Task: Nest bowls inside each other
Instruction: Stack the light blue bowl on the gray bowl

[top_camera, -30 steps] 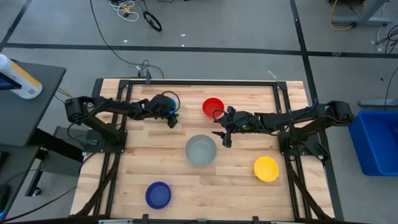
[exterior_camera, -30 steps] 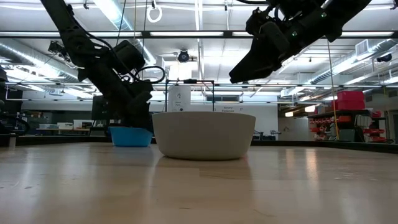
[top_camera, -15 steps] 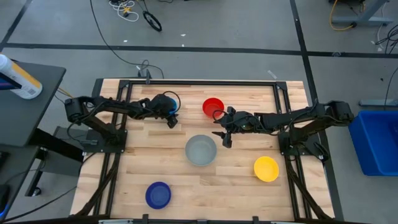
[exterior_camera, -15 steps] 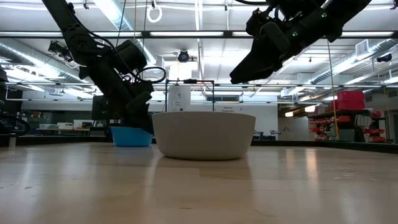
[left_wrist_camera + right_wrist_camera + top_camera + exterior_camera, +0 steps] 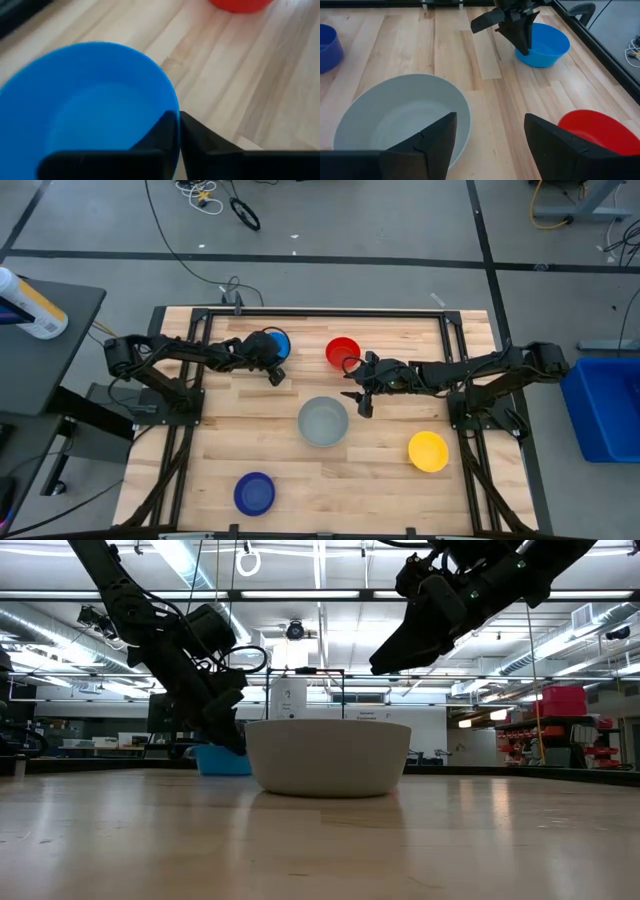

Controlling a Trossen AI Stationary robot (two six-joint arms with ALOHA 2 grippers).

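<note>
Bowls first, from my high view: the grey bowl (image 5: 323, 421) sits near the middle of the tabletop (image 5: 400, 480), the red bowl (image 5: 342, 351) at its 12 o'clock, the light blue bowl (image 5: 278, 344) at about 11, the yellow bowl (image 5: 428, 451) toward 4 and the dark blue bowl (image 5: 254, 493) toward 7. None is nested in another. I see my left tool (image 5: 273, 370) at the light blue bowl's rim, and my right tool (image 5: 362, 396) over bare wood between the red and grey bowls.

Low view: the grey bowl (image 5: 328, 757) stands front and centre, with the light blue bowl (image 5: 224, 761) partly hidden behind it at 9 o'clock. The left tool (image 5: 228, 736) reaches down to that bowl — the right tool (image 5: 392, 658) hangs high, well clear of everything.

Left wrist view: the left tool (image 5: 179, 131) is clenched on the light blue bowl's (image 5: 90, 110) wall, one finger inside and one outside. The red bowl (image 5: 241, 4) lies beyond.

Right wrist view: the right tool (image 5: 490, 142) is spread wide and grasps nothing, the grey bowl (image 5: 395, 122) just beside one finger and the red bowl (image 5: 597, 131) beside the other.
</note>
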